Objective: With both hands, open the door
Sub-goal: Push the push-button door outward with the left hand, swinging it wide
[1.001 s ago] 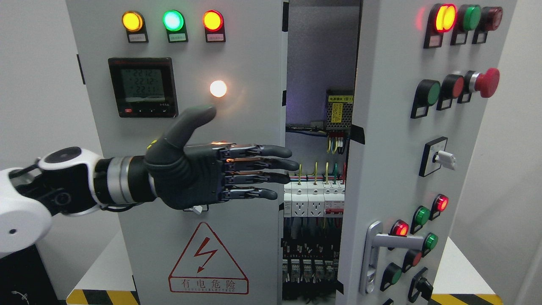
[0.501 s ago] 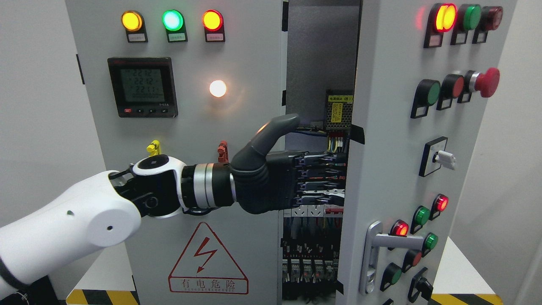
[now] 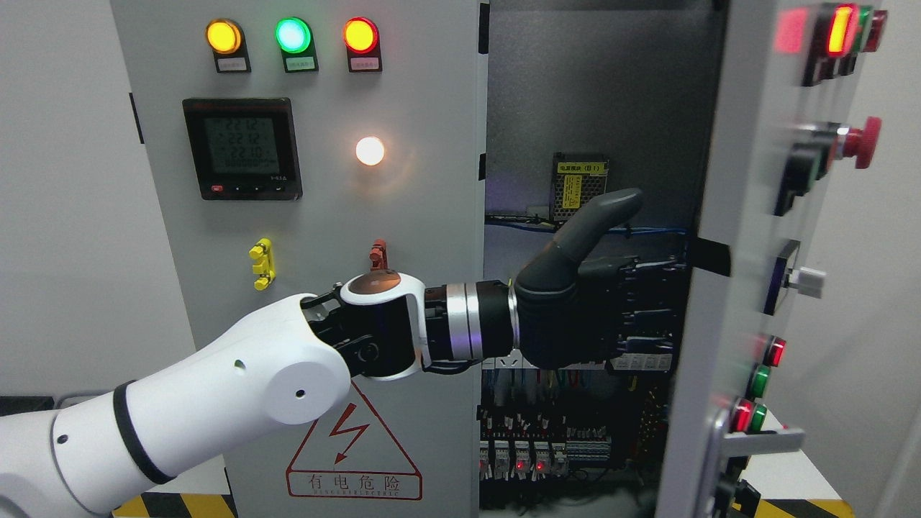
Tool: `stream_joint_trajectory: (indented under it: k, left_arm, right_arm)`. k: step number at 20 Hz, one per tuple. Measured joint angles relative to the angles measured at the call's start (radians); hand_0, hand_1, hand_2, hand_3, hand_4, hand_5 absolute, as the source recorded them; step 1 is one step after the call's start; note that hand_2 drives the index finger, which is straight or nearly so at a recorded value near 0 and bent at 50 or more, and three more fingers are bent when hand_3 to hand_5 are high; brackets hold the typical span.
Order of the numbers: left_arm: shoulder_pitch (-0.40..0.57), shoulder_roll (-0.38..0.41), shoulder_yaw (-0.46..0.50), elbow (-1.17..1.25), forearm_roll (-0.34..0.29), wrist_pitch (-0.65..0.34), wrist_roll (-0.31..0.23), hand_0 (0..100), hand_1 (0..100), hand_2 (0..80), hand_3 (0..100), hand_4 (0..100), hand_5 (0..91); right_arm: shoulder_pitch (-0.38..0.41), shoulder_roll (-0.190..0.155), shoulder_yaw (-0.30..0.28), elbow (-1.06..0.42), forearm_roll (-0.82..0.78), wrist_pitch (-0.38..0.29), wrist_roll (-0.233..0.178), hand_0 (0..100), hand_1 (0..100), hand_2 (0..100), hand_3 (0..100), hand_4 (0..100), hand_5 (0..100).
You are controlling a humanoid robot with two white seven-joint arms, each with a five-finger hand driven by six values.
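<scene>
The grey electrical cabinet (image 3: 316, 216) stands on a white counter (image 3: 791, 471) with yellow-and-black striping along its near edge. Its left door (image 3: 403, 93) is closed and carries three lit lamps (image 3: 291, 34) along the top, a digital meter (image 3: 242, 148), a glowing white lamp (image 3: 370, 151) and a red triangular warning sign (image 3: 352, 450) at the bottom. The right door (image 3: 741, 252) is swung well outward, seen nearly edge-on and blurred, with its buttons, a red mushroom button (image 3: 860, 138) and a lever handle (image 3: 763, 440) facing right. Between the doors the open interior (image 3: 590, 108) shows a small power supply (image 3: 579, 180) and rows of breakers and wiring lower down. The white left arm (image 3: 216, 396) comes in from the lower left and reaches across the gap. The left robot hand (image 3: 575, 309) has its thumb raised and its fingers (image 3: 647, 306) stretched flat toward the inner edge of the right door, holding nothing; whether the fingertips touch the door cannot be told.
</scene>
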Motion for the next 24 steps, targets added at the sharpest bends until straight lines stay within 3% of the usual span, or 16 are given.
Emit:
stream_joint_trajectory:
  k: [4,7,18,24]
  left_arm:
    - [0.000,-0.071,0.011,-0.018,-0.071,0.003,0.156,0,0,0.0,0,0,0.0]
    - [-0.006,-0.125,0.017,-0.033,-0.100,0.003,0.219,0,0,0.0,0,0,0.0]
    - [-0.019,-0.325,0.029,-0.033,-0.149,0.008,0.311,0,0,0.0,0,0,0.0]
    - [-0.019,-0.401,0.029,-0.013,-0.156,-0.003,0.322,0,0,0.0,0,0,0.0]
  right_arm:
    - [0.000,0.000,0.000,0.000,0.000,0.000,0.000,0,0,0,0,0,0]
    - [0.000,0.000,0.000,0.000,0.000,0.000,0.000,0,0,0,0,0,0]
    - [0.000,0.000,0.000,0.000,0.000,0.000,-0.001,0,0,0,0,0,0]
    - [0.000,0.000,0.000,0.000,0.000,0.000,-0.001,0,0,0,0,0,0]
